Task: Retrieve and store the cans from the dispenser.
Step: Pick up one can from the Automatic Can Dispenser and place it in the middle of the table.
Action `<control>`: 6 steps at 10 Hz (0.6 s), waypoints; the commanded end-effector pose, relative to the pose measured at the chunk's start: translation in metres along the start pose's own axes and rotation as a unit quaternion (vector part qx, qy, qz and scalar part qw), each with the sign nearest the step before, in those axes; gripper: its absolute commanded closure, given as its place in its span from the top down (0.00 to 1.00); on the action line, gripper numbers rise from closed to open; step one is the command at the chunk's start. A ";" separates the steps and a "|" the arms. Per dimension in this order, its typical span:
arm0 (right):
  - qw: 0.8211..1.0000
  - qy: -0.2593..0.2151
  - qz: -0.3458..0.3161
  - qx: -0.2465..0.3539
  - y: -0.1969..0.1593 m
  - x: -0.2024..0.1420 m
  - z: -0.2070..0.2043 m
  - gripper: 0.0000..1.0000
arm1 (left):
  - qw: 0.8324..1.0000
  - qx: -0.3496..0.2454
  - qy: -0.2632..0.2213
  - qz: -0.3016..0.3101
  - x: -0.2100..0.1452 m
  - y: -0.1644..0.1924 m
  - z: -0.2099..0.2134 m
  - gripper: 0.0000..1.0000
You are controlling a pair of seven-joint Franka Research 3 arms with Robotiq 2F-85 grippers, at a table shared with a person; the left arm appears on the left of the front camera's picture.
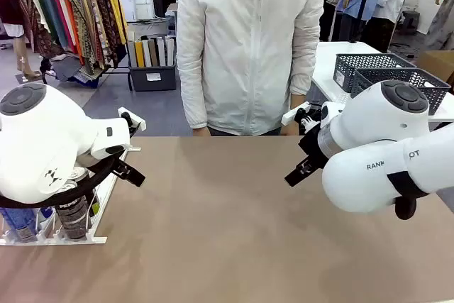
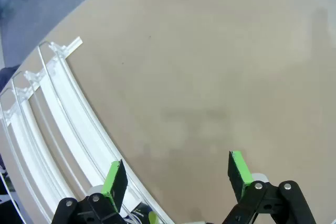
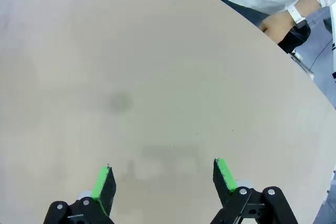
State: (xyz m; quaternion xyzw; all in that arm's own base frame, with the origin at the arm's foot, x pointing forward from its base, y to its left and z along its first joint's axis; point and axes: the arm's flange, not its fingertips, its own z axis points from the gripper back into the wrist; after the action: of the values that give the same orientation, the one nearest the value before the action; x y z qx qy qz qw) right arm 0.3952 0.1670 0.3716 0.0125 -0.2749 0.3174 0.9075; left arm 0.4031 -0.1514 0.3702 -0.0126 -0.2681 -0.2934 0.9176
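Note:
The white dispenser [image 1: 85, 235] lies at the table's near left edge, partly hidden behind my left arm. A dark can [image 1: 74, 216] and a blue can [image 1: 20, 219] stand in its lanes. My left gripper [image 1: 135, 175] hangs just right of the rack. In the left wrist view the left gripper [image 2: 177, 174] is open with nothing between its green pads [image 2: 114, 178], and the dispenser's rails [image 2: 52, 114] curve along the left. My right gripper [image 1: 298, 173] hovers over the right half of the table. From its own wrist the right gripper [image 3: 164, 179] is open above bare tabletop.
A person in a white jacket [image 1: 248, 40] stands at the far edge, one hand [image 3: 275, 23] resting by the table rim. Dark grey lattice baskets [image 1: 390, 72] sit on another table at the back right. The brown tabletop [image 1: 220, 218] stretches between the arms.

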 end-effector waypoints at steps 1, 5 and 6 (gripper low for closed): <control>1.000 0.000 0.000 0.000 0.000 0.000 0.000 1.00 | 1.000 0.000 0.000 0.000 0.000 0.000 0.000 1.00; 1.000 0.000 0.000 0.000 0.000 0.000 0.000 1.00 | 1.000 0.000 0.000 0.000 0.000 0.000 0.000 1.00; 1.000 0.000 0.000 0.000 0.000 0.000 0.000 1.00 | 1.000 0.000 0.000 0.000 0.000 0.000 0.000 1.00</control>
State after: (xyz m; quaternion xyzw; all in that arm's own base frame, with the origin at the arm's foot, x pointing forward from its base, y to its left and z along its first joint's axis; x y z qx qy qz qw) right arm 0.3952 0.1670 0.3716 0.0124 -0.2749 0.3175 0.9074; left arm 0.4031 -0.1513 0.3702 -0.0127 -0.2681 -0.2931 0.9177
